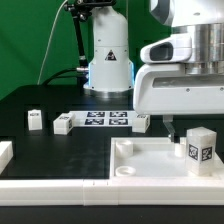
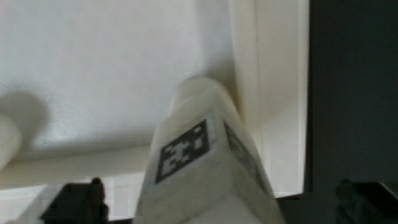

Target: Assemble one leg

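Note:
One leg (image 1: 200, 147), a white stubby post with a marker tag, stands upright in the near right corner of the large white square piece (image 1: 140, 160). My gripper (image 1: 186, 132) hangs just above and around it. In the wrist view the leg (image 2: 210, 150) rises between my two dark fingertips (image 2: 75, 203), with a gap on each side, so the jaws are open and not touching it. The leg stands close to the square piece's raised rim (image 2: 270, 80).
Three more legs lie on the black table: one at the exterior view's left (image 1: 35, 119), one (image 1: 63, 124) and one (image 1: 143, 122) at the ends of the marker board (image 1: 105, 119). Another white part (image 1: 5, 152) sits at the left edge. The robot base (image 1: 108, 60) stands behind.

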Controlling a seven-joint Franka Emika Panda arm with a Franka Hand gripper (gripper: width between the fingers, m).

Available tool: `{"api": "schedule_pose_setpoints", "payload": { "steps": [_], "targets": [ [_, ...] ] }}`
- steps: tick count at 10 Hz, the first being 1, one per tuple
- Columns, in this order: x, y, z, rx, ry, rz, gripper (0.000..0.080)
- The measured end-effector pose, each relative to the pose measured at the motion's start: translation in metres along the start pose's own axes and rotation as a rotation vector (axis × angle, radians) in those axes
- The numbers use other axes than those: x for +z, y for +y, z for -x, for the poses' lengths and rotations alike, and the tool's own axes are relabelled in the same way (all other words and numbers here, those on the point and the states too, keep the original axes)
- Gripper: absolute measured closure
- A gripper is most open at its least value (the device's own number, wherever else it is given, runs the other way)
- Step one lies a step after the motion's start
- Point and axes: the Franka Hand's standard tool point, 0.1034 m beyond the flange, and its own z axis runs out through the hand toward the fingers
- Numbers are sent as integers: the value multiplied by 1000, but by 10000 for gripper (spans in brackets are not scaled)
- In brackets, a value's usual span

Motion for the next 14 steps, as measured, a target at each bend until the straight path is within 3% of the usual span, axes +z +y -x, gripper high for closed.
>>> {"api": "schedule_pose_setpoints", "payload": {
  "steps": [4,6,10,14],
  "targets": [
    [0,5,-1,-324,-1,19,162],
    [0,5,-1,-333,-2,19,511],
    [1,5,0,-242,-2,15,509],
    [1,2,2,232,8,14,509]
  ]
}}
